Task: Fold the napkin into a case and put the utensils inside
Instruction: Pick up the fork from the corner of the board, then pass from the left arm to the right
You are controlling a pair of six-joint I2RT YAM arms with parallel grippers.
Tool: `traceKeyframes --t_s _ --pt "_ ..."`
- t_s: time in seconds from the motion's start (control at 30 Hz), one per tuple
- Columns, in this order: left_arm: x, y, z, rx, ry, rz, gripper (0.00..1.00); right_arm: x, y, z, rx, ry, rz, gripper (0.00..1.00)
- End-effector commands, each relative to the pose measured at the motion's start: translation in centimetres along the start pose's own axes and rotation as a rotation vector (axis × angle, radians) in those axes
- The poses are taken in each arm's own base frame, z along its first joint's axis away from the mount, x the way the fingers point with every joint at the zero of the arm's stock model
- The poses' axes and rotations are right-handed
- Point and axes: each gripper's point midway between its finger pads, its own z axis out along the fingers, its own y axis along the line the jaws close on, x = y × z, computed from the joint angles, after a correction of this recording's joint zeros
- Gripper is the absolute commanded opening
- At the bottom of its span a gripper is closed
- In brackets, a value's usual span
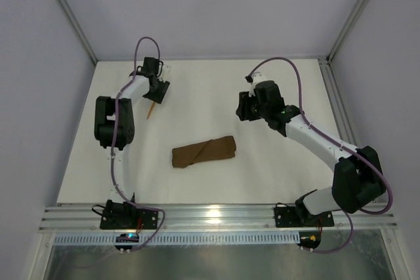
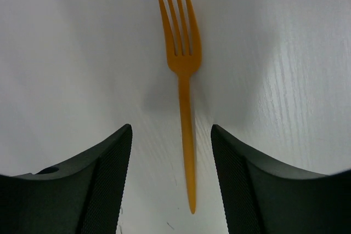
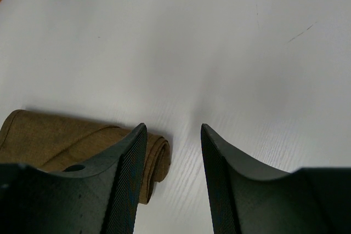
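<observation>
A white table (image 1: 275, 175) is boxed in by plain grey walls (image 1: 210, 4), with a metal rail (image 1: 216, 214) along the near edge. The left arm (image 1: 115, 122) is stretched toward the far-left part of the table. The right arm (image 1: 315, 139) is reached in from the right toward the middle.

The napkin is seen already folded into the case (image 1: 204, 151), a long brown bundle laid near the table's middle. Its long axis runs roughly left to right, with the right end tipped slightly away.

The right gripper (image 3: 173, 130) is held over bare table just past that right end. Its jaws are parted, nothing is between them, and the case's rolled end is seen just beside one finger.

The left gripper (image 2: 171, 127) is held low over the fork (image 2: 186, 124), jaws apart and not clamped on anything. The fork is laid flat on the table. Its long axis runs straight away from the gripper, tines at the far end. The handle's lower part is placed between the two fingers, with a gap on each side.

A close straight across the handle is judged to be the next move. The left arm is by far the nearer one, and the case is well apart from the fork. A second utensil is not made out.
</observation>
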Motion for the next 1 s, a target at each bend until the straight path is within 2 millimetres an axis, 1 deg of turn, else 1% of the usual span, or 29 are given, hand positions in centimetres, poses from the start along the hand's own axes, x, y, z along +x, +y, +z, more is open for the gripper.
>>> traceKeyframes --t_s 0.0,0.03,0.07,0.1,0.13,0.17,0.27,0.3,0.33,0.4,0.43,0.47,0.5,0.53,0.57,0.6,0.63,0.67,0.7,0.73,0.77,0.8,0.83,0.87,0.9,0.93,0.97 --pt "1.8 -1.0 1.5 0.071 0.081 0.024 0.59 -1.2 0.1 -0.8 0.001 -0.056 -0.016 0.49" --pt "2.6 -1.6 2.2 0.09 0.106 0.026 0.49 -1.3 0.0 -0.9 0.007 -0.057 -0.02 0.49" --pt "3.2 -2.0 2.4 0.107 0.13 0.029 0.44 -1.4 0.0 -1.1 0.006 -0.063 -0.022 0.49" --pt "3.2 -2.4 2.5 0.133 0.134 0.022 0.38 -1.5 0.0 -1.1 0.007 -0.066 -0.024 0.49" --pt "3.4 -3.6 2.5 0.216 0.135 0.0 0.3 -1.6 0.0 -1.3 0.008 -0.07 -0.028 0.49" --pt "4.2 -4.1 2.0 0.257 0.165 -0.019 0.26 -2.0 0.0 -1.5 0.007 -0.08 -0.031 0.49" --pt "4.5 -4.6 1.1 0.304 0.183 -0.026 0.04 -2.4 0.4 -1.9 -0.01 -0.089 -0.039 0.49" --pt "4.6 -4.7 0.8 0.312 0.181 -0.021 0.0 -2.6 0.7 -2.1 -0.023 -0.099 -0.04 0.49" --pt "4.6 -4.8 -0.3 0.325 0.163 -0.014 0.0 -2.8 0.9 -2.2 -0.036 -0.102 -0.042 0.49" --pt "4.0 -5.4 -2.1 0.363 0.106 0.002 0.0 -3.4 2.3 -2.8 -0.115 -0.125 -0.054 0.49" --pt "5.3 -6.3 -2.9 0.388 0.114 0.047 0.0 -3.7 3.0 -3.0 -0.155 -0.139 -0.066 0.49" --pt "3.9 -6.1 -5.9 0.382 0.032 0.083 0.0 -4.0 3.7 -3.3 -0.194 -0.147 -0.07 0.49" --pt "3.3 -6.3 -7.1 0.375 -0.02 0.114 0.0 -4.6 4.9 -3.9 -0.259 -0.169 -0.07 0.5" --pt "3.3 -7.1 -8.4 0.379 -0.05 0.152 0.0 -5.1 5.4 -4.2 -0.283 -0.18 -0.056 0.53" --pt "3.5 -7.2 -11.2 0.374 -0.105 0.168 0.0 -5.8 5.9 -4.4 -0.31 -0.19 -0.009 0.57" --pt "3.5 -7.6 -12.6 0.376 -0.134 0.178 0.0 -5.9 6.6 -4.5 -0.352 -0.181 0.011 0.59" --pt "3.7 -7.9 -13.8 0.378 -0.15 0.185 0.0 -5.8 7.0 -4.1 -0.371 -0.165 0.039 0.66" --pt "3.8 -8.5 -16.1 0.378 -0.189 0.21 0.0 -6.6 7.8 -4.2 -0.403 -0.166 0.09 0.78" --pt "4.1 -9.0 -17.1 0.384 -0.196 0.228 0.0 -6.9 8.3 -4.1 -0.425 -0.158 0.116 0.8" --pt "4.9 -9.7 -18.1 0.398 -0.186 0.249 0.0 -6.9 8.9 -3.6 -0.447 -0.14 0.135 0.8" --pt "5.7 -11.1 -18.9 0.423 -0.179 0.29 0.0 -7.4 9.5 -3.4 -0.459 -0.147 0.144 0.8" --pt "6.0 -11.7 -20.3 0.432 -0.197 0.316 0.0 -7.5 10.1 -3.3 -0.471 -0.145 0.144 0.79" --pt "6.6 -12.4 -21.0 0.445 -0.191 0.342 0.0 -7.2 11.8 -3.2 -0.499 -0.136 0.129 0.79" --pt "7.4 -13.1 -21.6 0.461 -0.174 0.367 0.0 -7.2 13.0 -2.7 -0.523 -0.123 0.118 0.79" --pt "8.0 -14.4 -22.2 0.478 -0.171 0.405 0.0 -7.1 14.1 -2.7 -0.551 -0.108 0.108 0.76" --pt "8.1 -14.4 -22.9 0.465 -0.187 0.418 0.0 -7.5 15.2 -2.8 -0.58 -0.1 0.101 0.73" --pt "8.1 -14.8 -23.3 0.463 -0.197 0.429 0.0 -6.4 16.5 -2.3 -0.621 -0.053 0.101 0.7"
